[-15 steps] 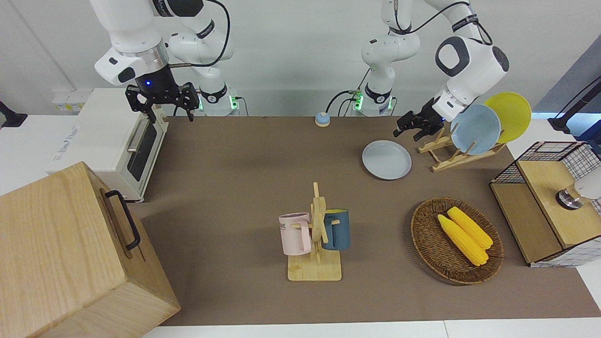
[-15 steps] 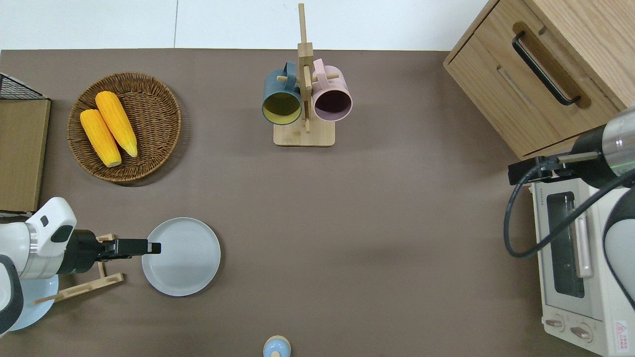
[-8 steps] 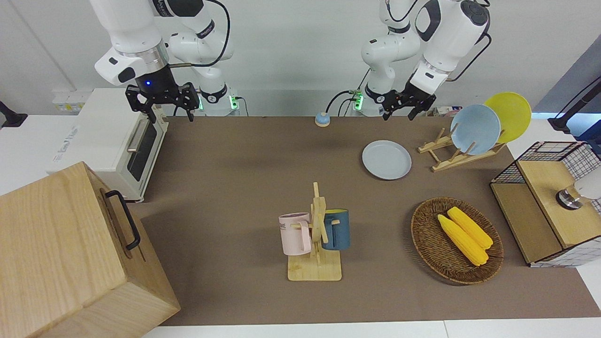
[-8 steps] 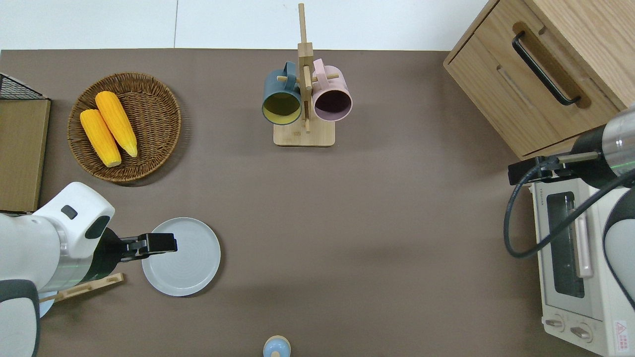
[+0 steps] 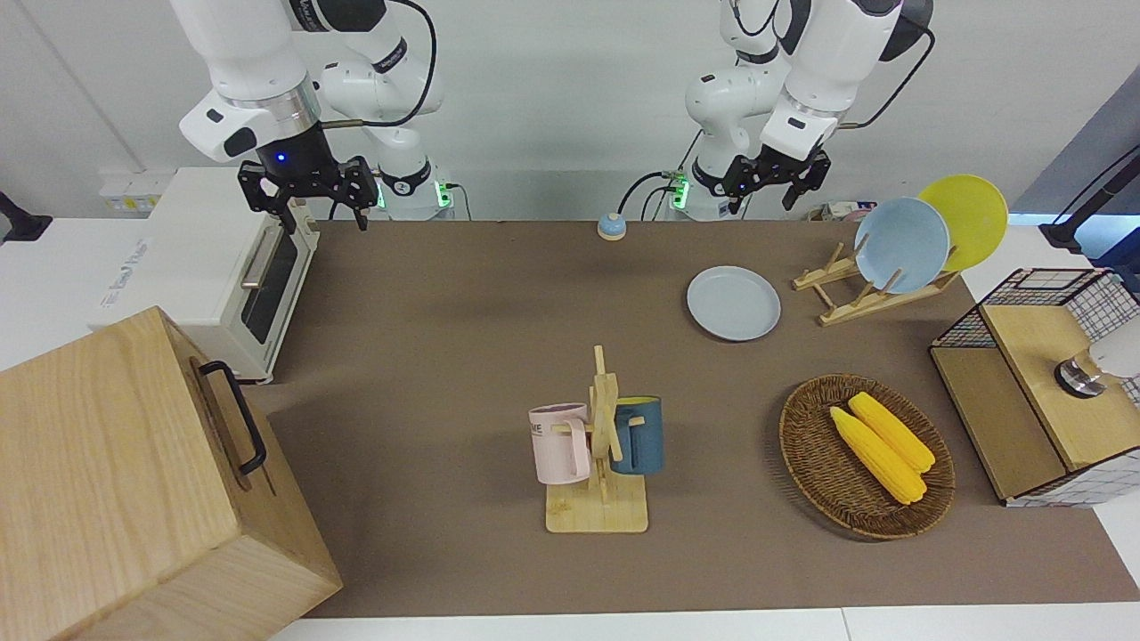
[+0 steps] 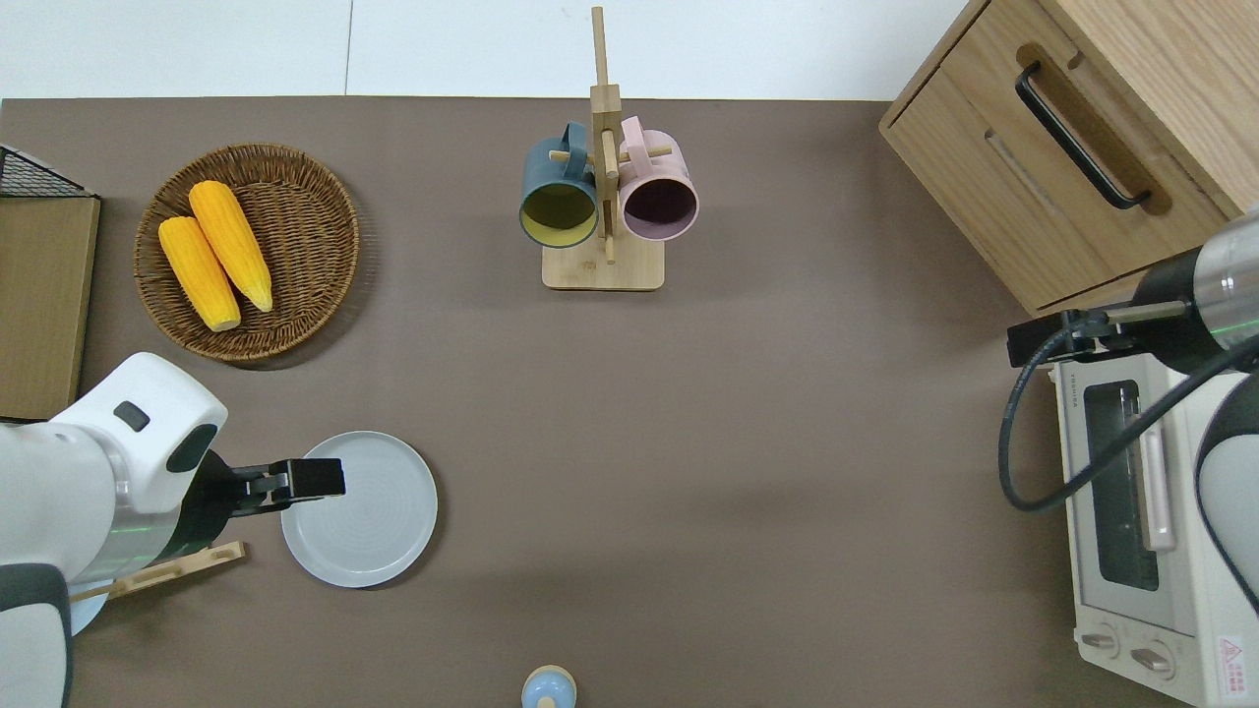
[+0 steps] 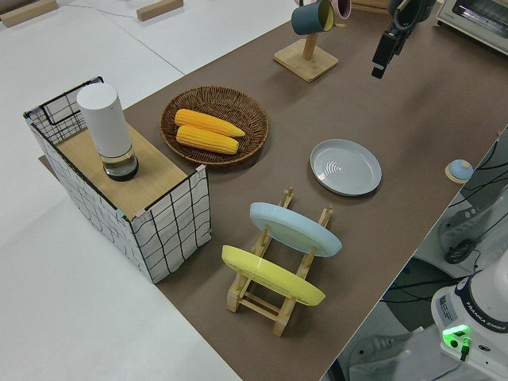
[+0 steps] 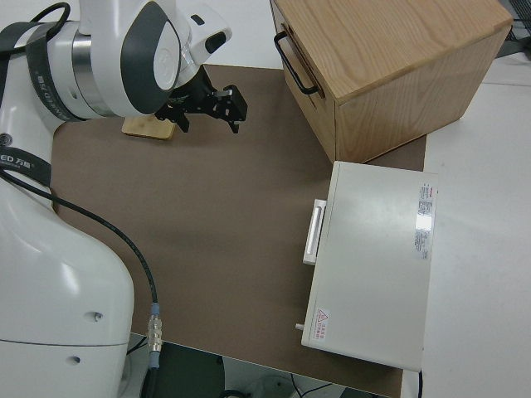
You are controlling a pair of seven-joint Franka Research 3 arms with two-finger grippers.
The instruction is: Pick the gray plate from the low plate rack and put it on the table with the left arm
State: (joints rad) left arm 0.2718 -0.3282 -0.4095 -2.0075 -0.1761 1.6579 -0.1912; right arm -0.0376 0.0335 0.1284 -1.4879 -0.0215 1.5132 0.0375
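Now the gray plate (image 6: 360,509), round, pale and shallow-rimmed, lies flat and face up on the table (image 6: 748,413), lower left in the overhead view, just beside the low plate rack (image 5: 868,287). The left gripper (image 6: 313,479) hangs over the plate's edge, fingers spread and empty. The right arm is parked.

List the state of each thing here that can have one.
gray plate: flat on the table, out of the rack
low plate rack: holds light blue plate and yellow plate
left gripper: open, empty, raised
right arm: parked
toaster oven: door closed
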